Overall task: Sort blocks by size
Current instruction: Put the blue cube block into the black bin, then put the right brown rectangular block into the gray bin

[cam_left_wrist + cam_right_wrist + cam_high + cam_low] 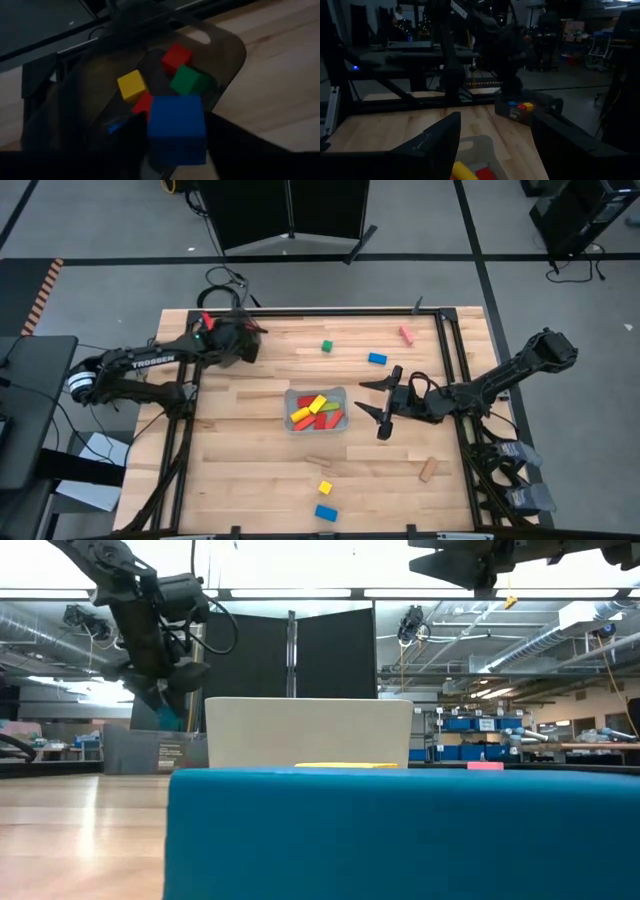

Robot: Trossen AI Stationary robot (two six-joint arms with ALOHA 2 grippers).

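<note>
My left gripper (pixel 238 340) hangs over the dark translucent bowl (pixel 220 55) at the table's far left and is opening to let go of a blue cube (pixel 176 127). In the bowl lie red (pixel 176 56), green (pixel 187 80) and yellow (pixel 132 85) cubes. My right gripper (pixel 380 402) is open and empty, raised just right of the clear tray (pixel 340 394), which holds red, yellow and green bars (pixel 315 410). Loose blocks lie flat on the table: green (pixel 326 346), blue (pixel 377 358), pink (pixel 406 334), yellow (pixel 324 487), blue (pixel 326 512) and a wooden one (pixel 428 470). My left gripper is letting go of the blue cube from between its two fingers, which come from above and point down. The cube is clear above the bowl's inside. The fingers are dark in shadow, so where they meet the cube does not show plainly.
A thin wooden bar (pixel 320 463) lies in front of the tray. A black metal frame (pixel 445 380) runs along the table's edges. In the low view the near blue block (pixel 400 830) fills the foreground and hides most of the table. Bare wood lies at the left front.
</note>
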